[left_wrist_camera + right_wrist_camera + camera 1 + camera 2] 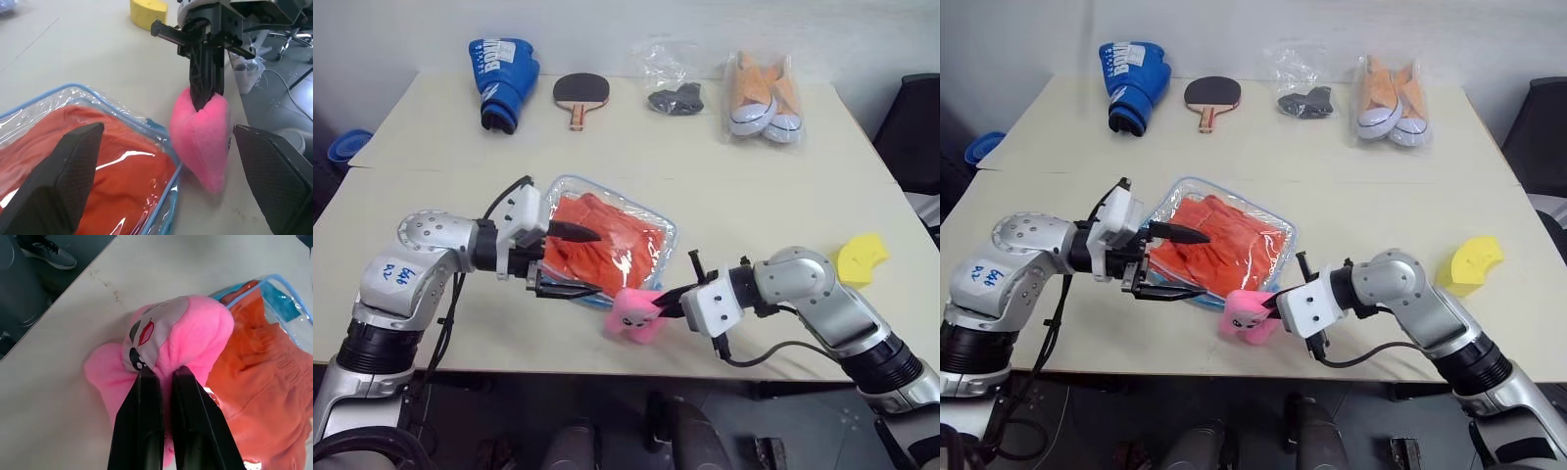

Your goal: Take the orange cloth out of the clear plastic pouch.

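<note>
Beige table (724, 196) fills the scene; near its front edge the right gripper (664, 303) is clamped on a pink plush (632, 315). Just beyond, the pouch (658, 221), cloth (612, 245) inside, runs diagonally away rightward, its near-left end between the left gripper's (576, 260) spread fingers.

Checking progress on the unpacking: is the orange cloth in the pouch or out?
In. The orange cloth lies flat under the clear plastic pouch, inside its blue edging.
</note>
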Robot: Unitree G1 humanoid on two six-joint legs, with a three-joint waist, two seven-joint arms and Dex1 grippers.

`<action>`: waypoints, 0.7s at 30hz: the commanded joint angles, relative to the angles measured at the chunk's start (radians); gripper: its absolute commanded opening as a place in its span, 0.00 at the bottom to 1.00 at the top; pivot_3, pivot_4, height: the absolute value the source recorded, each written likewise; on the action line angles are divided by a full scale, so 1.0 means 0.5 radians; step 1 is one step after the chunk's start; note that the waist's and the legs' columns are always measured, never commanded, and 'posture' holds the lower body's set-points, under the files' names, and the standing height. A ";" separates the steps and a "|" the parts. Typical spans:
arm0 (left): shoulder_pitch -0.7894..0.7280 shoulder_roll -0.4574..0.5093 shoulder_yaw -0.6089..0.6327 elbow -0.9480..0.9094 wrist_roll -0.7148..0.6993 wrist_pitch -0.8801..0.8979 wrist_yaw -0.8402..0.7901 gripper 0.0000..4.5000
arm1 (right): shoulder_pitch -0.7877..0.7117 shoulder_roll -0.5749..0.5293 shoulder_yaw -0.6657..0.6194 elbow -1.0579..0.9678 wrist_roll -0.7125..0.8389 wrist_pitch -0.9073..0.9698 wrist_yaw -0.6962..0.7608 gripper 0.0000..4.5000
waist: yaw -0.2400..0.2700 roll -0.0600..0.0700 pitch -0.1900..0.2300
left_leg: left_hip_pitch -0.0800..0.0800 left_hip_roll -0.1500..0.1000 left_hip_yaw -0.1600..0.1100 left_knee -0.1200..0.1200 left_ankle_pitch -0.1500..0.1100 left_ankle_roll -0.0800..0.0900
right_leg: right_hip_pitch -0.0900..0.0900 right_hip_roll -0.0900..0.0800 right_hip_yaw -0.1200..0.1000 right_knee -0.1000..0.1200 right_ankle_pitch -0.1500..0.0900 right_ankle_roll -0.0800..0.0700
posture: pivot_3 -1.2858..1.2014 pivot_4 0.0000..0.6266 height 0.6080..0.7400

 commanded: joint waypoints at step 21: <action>-0.120 -0.231 -0.487 0.229 0.341 -0.243 -0.309 0.60 | 0.206 -0.198 -0.337 -0.291 -0.023 0.154 -0.041 0.60 | 0.006 0.000 0.000 | -0.006 0.000 -0.006 0.014 -0.003 0.003 | 0.000 0.000 -0.002 0.005 0.000 0.000 | 0.52 0.24 1.00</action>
